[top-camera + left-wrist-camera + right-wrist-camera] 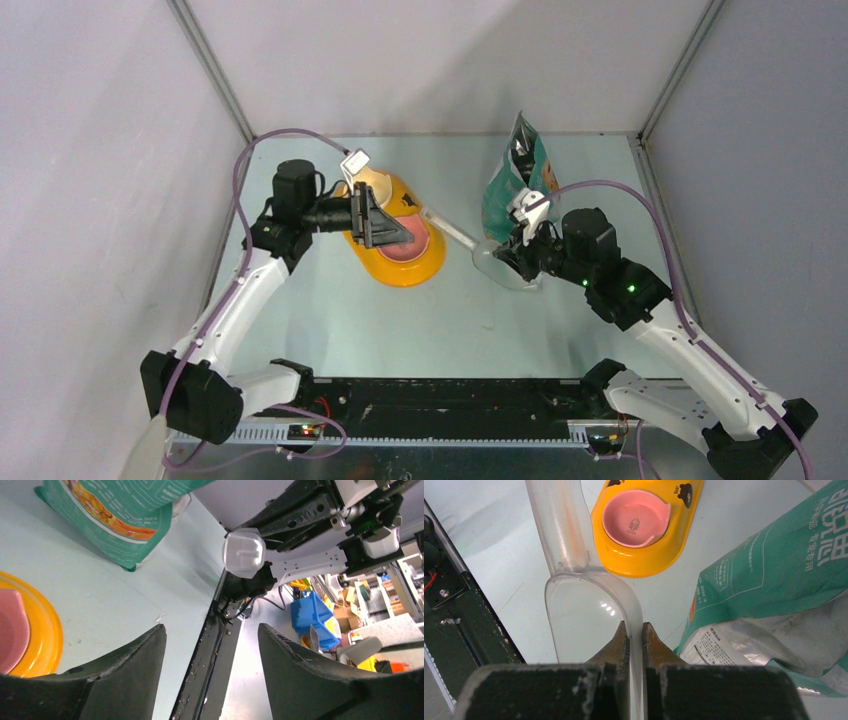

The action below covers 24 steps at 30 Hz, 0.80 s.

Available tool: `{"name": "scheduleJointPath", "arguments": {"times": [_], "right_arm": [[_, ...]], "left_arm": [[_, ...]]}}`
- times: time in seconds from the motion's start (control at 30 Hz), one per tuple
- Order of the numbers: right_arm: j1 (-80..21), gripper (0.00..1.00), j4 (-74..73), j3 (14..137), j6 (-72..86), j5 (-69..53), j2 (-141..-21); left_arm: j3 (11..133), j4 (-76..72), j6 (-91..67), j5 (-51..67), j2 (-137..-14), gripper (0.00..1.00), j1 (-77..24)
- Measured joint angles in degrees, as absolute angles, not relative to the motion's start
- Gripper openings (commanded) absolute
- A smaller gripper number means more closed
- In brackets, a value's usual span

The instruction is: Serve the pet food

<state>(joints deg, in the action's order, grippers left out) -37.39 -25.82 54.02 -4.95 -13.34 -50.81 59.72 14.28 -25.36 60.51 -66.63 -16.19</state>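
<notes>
No pet food shows in any view; the pink bowl (pixel 635 524) of the yellow feeder (pixel 412 262) is empty. The green-and-white pouch (pixel 516 175) stands at the back right, and also shows in the right wrist view (pixel 774 575). My right gripper (pixel 635 626) is shut on the side wall of the clear plastic scoop (pixel 579 615), which is empty and is held well above the table beside the pouch. In the top view the right gripper (pixel 515 248) is just in front of the pouch. My left gripper (pixel 385 222) is open and empty over the feeder.
The scoop's handle (pixel 448 227) points toward the feeder. The table's black front rail (pixel 210 650) shows between my left fingers (pixel 125 675). Grey walls close in the table on three sides. The pouch (pixel 125 515) also shows in the left wrist view.
</notes>
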Motion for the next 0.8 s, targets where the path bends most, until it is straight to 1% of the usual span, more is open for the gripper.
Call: {"name": "scheduleJointPath", "arguments": {"times": [0.07, 0.17, 0.23, 0.37, 0.7, 0.8], "right_arm": [[-37.4, 0.0, -26.0, 53.9, -5.0, -13.3, -50.7], [-37.5, 0.0, -25.7, 53.2, -4.8, -13.1, -50.7], [-37.6, 0.0, -25.1, 52.2, -3.6, -12.7, -50.6], [-38.1, 0.0, -24.2, 50.8, -1.4, -12.7, -50.6], [-40.1, 0.0, -21.7, 50.4, 0.6, -13.9, -52.0], [-41.2, 0.0, -21.8, 50.4, 0.6, -13.4, -52.4]], "left_arm": [[59.7, 15.7, -24.1, 61.6, -66.6, 0.7, -16.6], [59.3, 16.8, -23.1, 62.2, -66.6, 0.7, -17.0], [57.3, 14.7, -24.1, 62.5, -66.6, 0.7, -17.1], [53.5, 11.0, -28.4, 63.0, -67.0, 0.66, -17.7], [54.7, 5.2, -37.1, 63.5, -71.4, 0.65, -22.8], [57.3, 4.2, -38.8, 64.1, -73.9, 0.62, -25.9]]}}
